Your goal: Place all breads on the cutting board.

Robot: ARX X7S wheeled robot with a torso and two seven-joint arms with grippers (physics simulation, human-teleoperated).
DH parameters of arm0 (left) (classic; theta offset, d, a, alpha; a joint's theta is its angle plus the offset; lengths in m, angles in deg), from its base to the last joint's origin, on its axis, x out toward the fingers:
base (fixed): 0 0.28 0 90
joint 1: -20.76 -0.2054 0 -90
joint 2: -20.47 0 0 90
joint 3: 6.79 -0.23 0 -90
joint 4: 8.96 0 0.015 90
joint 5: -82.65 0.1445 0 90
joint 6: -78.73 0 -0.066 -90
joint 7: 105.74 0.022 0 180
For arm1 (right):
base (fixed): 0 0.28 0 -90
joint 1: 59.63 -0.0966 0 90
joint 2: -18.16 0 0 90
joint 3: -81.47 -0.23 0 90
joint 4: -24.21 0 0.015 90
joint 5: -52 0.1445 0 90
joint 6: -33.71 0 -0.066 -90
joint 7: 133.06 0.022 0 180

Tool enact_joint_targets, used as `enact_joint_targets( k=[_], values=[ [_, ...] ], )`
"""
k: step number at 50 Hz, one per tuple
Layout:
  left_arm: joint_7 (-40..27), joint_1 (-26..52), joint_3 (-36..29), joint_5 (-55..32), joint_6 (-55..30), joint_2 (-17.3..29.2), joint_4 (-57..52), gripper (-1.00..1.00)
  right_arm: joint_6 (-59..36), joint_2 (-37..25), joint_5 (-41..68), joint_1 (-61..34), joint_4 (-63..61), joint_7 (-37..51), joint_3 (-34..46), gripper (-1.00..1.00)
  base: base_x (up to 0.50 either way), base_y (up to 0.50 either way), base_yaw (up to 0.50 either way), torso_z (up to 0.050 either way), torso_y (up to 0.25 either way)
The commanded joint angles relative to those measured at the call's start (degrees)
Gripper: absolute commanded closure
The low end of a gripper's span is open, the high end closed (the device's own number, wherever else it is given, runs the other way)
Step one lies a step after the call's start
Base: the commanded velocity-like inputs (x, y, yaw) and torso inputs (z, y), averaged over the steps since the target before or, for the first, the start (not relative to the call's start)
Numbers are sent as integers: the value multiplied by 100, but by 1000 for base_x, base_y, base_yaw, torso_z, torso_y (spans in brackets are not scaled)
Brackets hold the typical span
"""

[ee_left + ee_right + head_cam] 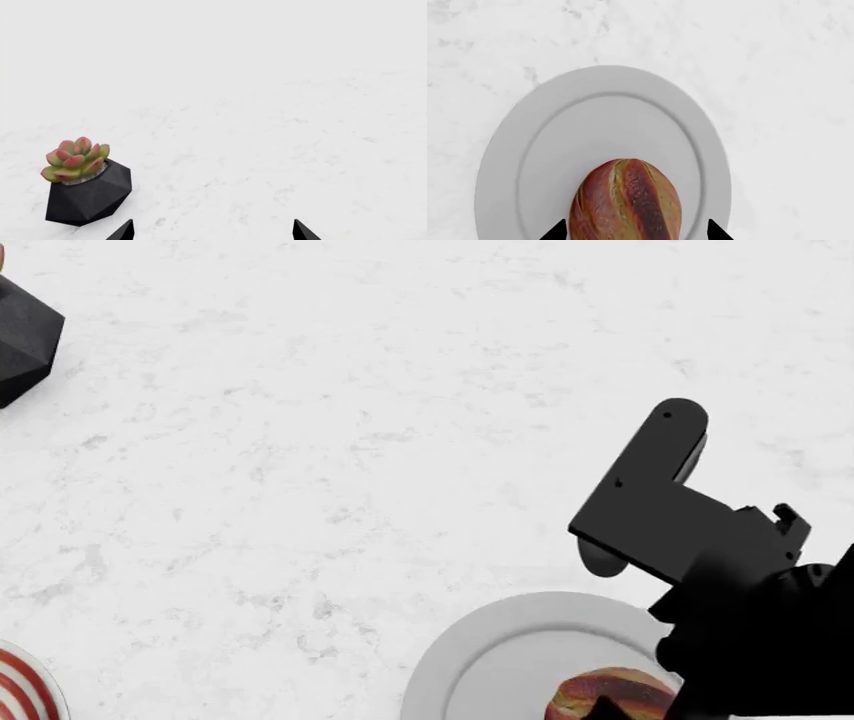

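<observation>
Striped loaf (626,200) on grey plate (514,150), between spread tips of right gripper (632,231), not yet clamped; risks: rolling off under uneven squeeze; cutting board unseen; left gripper (213,231) apart, empty.

Head camera looks down on the white table (334,440); right wrist camera, close above, shares its grey plate (607,125); left wrist camera shares the black planter (90,195).

A white marble table (334,440) fills the head view, with the right arm (694,530) reaching over a round grey plate (467,670) on which the striped reddish-brown loaf (607,692) sits at the frame's bottom edge. A black faceted pot (24,340) is cut off at the upper left, and what seems to be a red-striped white plate (20,690) peeks in at the lower left corner.
</observation>
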Motion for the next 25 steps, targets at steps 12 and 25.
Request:
enact_joint_targets(
  k=[12,25],
  values=[
    [12,-98,-49,-33,87,45,-100,-100,506,83,-350,550,224,22,250,-100,0,0,0,0,0],
    [65,-217,-28,31,135,66,-144,-100,567,260,-482,631,310,14,363,-100,0,0,0,0,0]
  ],
)
